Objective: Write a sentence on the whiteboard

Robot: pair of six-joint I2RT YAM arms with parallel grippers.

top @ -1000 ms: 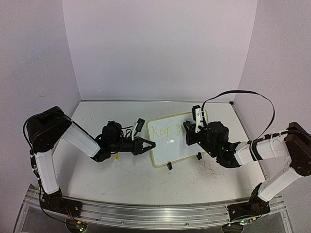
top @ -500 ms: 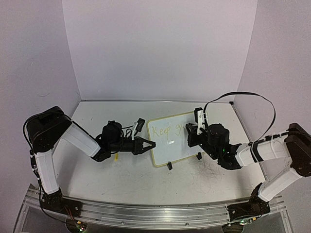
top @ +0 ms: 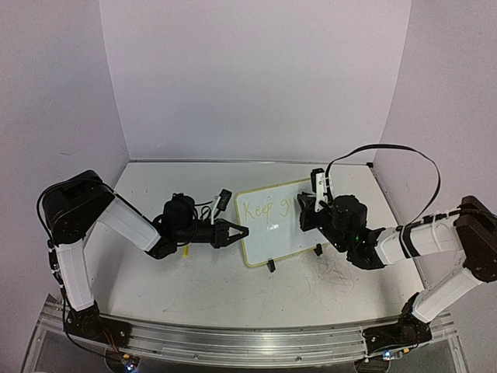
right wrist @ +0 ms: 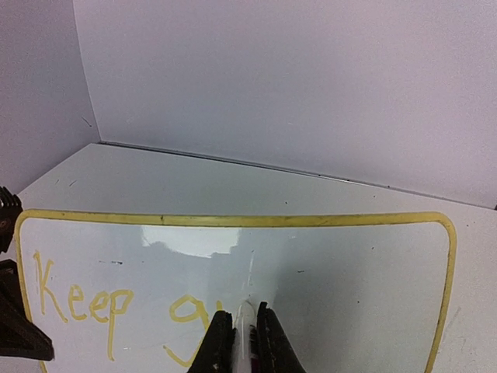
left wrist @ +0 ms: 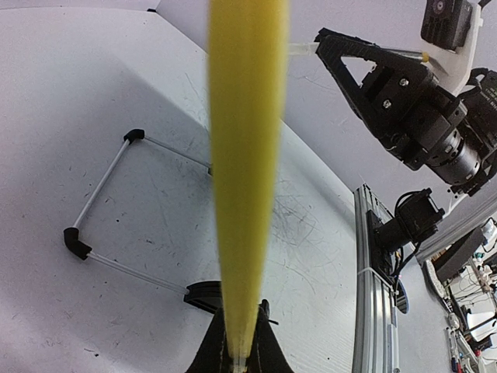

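Note:
The whiteboard [top: 273,233] with its yellow-green rim stands tilted on black clip feet [top: 270,266] at the table's middle. My left gripper [top: 242,231] is shut on its left edge; in the left wrist view the rim [left wrist: 245,155] runs up blurred from between the jaws of that gripper [left wrist: 241,353]. My right gripper [top: 304,210] is shut on a white marker [right wrist: 245,320], tip touching the board [right wrist: 349,264]. The sentence [right wrist: 85,305] reads "Keep g" plus a short stroke, just left of the right gripper [right wrist: 245,330].
The white tabletop carries grey scribbles [top: 335,273] in front of the board. Walls close the left, back and right sides. An aluminium rail [top: 233,342] runs along the near edge. A black cable [top: 388,151] loops above the right arm.
My right gripper has shifted slightly over the board with the marker, and a short stroke has appeared after the "g". My left gripper and the board have not moved.

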